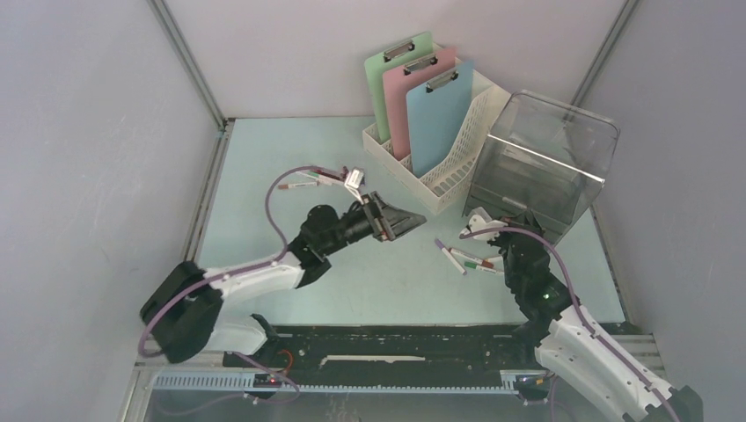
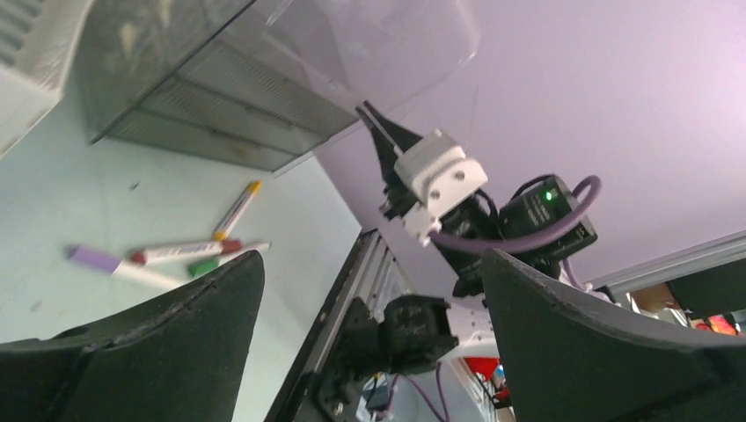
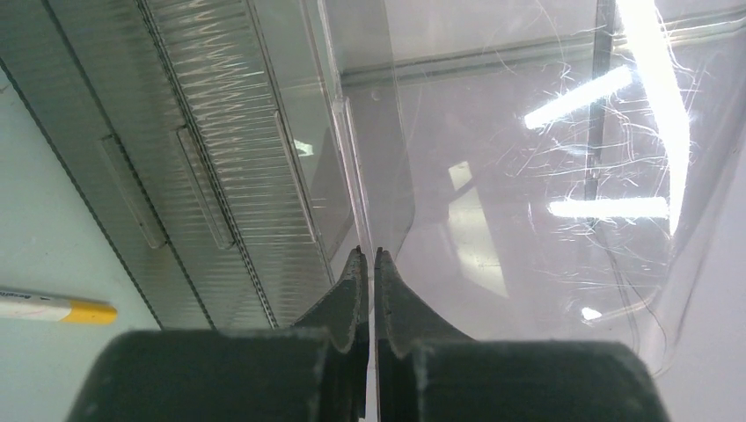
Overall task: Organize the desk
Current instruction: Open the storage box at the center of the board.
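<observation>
Counter [image 1: 255,176]: pale mint top filling the floor of the walled cell, with both arm bases at its near edge.
Progress: partly organized, by my reading; the clipboards are filed, the pens are still loose, and no pen is stowed that I can see.
File rack [image 1: 457,158]: white mesh, at the far edge right of the middle.
Rack contents: green clipboard [image 1: 387,79], pink clipboard [image 1: 424,83] and blue clipboard [image 1: 440,119], standing upright one in front of the other.
Drawer unit [image 1: 545,158]: smoky clear plastic at the far right corner, just beside the rack. The ribbed drawer fronts appear closed, and the contents cannot be told.
Right-hand markers [image 1: 471,259]: a loose cluster toward the right edge in front of the drawer unit, with purple, red, green and yellow caps.
Left-hand markers [image 1: 308,182]: several lying left of the rack.
Left to do: gather both marker groups into a container, probably a drawer.
Left gripper [image 1: 409,220]: over mid-counter, fingers wide apart and holding nothing.
Right gripper [image 3: 369,255]: at the drawer unit's clear shell, fingers together with nothing visible between them; whether they touch the shell cannot be told.
</observation>
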Controlling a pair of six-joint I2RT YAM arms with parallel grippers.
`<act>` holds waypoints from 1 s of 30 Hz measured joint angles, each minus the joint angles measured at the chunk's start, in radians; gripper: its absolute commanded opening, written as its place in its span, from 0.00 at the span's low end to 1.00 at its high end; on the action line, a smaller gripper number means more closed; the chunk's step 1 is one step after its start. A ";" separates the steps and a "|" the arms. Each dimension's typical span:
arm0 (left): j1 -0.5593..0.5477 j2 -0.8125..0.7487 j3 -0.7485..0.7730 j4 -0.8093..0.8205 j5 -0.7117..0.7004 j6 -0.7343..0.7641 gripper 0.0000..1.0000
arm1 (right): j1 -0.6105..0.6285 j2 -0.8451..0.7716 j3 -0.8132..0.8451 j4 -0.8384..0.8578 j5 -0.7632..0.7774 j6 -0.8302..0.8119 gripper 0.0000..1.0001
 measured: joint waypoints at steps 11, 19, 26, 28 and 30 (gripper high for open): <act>-0.028 0.494 0.295 0.325 -0.018 -0.145 1.00 | 0.001 0.000 0.107 -0.102 0.000 0.044 0.00; -0.029 0.631 0.459 0.404 -0.017 -0.209 1.00 | 0.001 0.002 0.165 -0.152 -0.006 0.080 0.00; -0.052 0.734 0.564 0.449 -0.034 -0.282 1.00 | 0.001 0.011 0.195 -0.193 -0.016 0.106 0.00; -0.063 0.758 0.588 0.448 -0.038 -0.297 1.00 | 0.001 0.015 0.200 -0.202 -0.019 0.110 0.00; -0.076 0.775 0.609 0.447 -0.045 -0.306 1.00 | 0.000 0.016 0.205 -0.213 -0.023 0.118 0.00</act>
